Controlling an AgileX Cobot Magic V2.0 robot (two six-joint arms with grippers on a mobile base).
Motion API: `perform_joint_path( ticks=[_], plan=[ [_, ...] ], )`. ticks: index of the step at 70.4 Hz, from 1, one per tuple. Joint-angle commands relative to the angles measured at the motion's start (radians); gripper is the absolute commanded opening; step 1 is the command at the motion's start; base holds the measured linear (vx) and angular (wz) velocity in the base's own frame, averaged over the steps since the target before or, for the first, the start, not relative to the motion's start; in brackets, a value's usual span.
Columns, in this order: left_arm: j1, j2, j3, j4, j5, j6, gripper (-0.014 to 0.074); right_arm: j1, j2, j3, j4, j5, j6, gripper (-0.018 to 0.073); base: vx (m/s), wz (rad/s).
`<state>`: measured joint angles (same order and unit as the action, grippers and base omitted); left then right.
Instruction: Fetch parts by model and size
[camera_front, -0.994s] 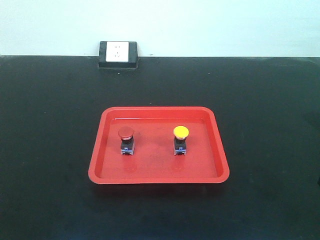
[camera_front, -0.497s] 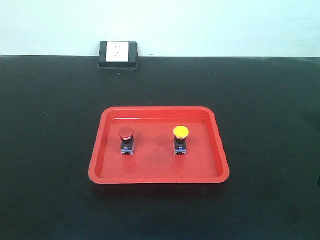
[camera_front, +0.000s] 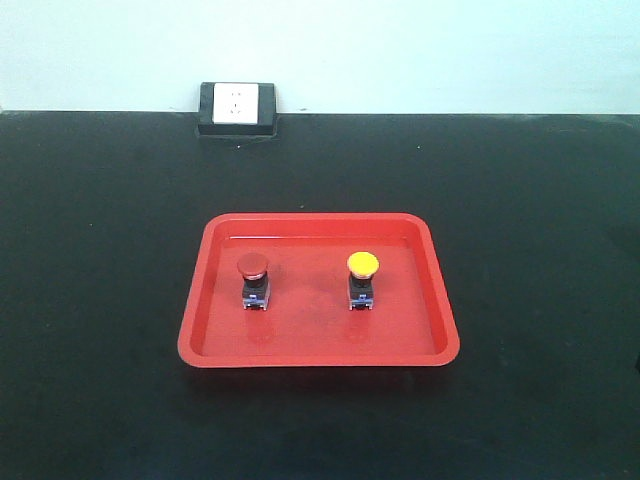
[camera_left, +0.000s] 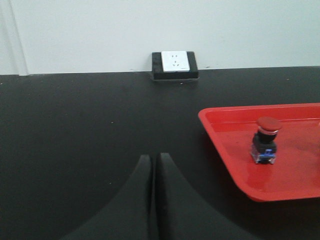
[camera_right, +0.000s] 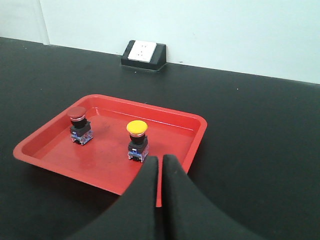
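The right pincer (camera_right: 160, 162) is closed and empty, held high above the table, short of the tray. The left pincer (camera_left: 154, 162), likewise closed and empty, hangs over the black table (camera_left: 75, 125), left of the tray. The red switch (camera_front: 253, 279) stands upright in the tray, apart from the yellow one. A socket (camera_front: 238, 105) sits by the wall.

Open gap between red switch (camera_front: 253, 280) and yellow switch (camera_front: 362, 278) — tray rim (camera_front: 320, 356) low.

Left gripper (camera_left: 152, 172) w/ two matte black fingers, smooth curved outer edges tapering to narrow tips, right gripper (camera_right: 160, 167) same black tapered pair, no markings visible
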<state>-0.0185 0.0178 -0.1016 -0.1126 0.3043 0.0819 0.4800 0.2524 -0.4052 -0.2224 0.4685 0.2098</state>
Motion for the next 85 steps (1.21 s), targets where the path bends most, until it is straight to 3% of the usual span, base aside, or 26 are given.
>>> perform_joint_path(
  ticks=[1,10,21,85],
  plan=[
    [0.013,-0.05,0.037,-0.023,-0.134,0.016,-0.0004,-0.005,0.011,-0.026,-0.016,-0.072,-0.01,-0.0008,0.0,0.0],
    [0.013,-0.045,0.139,-0.023,-0.268,0.014,-0.0004,-0.005,0.011,-0.026,-0.011,-0.071,-0.01,-0.0008,0.0,0.0],
    [0.013,-0.045,0.135,0.022,-0.235,0.014,-0.0004,-0.005,0.014,-0.026,-0.012,-0.071,-0.01,-0.0008,0.0,0.0],
    [0.013,-0.044,0.135,0.02,-0.236,0.014,-0.0004,-0.005,0.014,-0.026,-0.012,-0.071,-0.01,-0.0008,0.0,0.0]
  ],
)
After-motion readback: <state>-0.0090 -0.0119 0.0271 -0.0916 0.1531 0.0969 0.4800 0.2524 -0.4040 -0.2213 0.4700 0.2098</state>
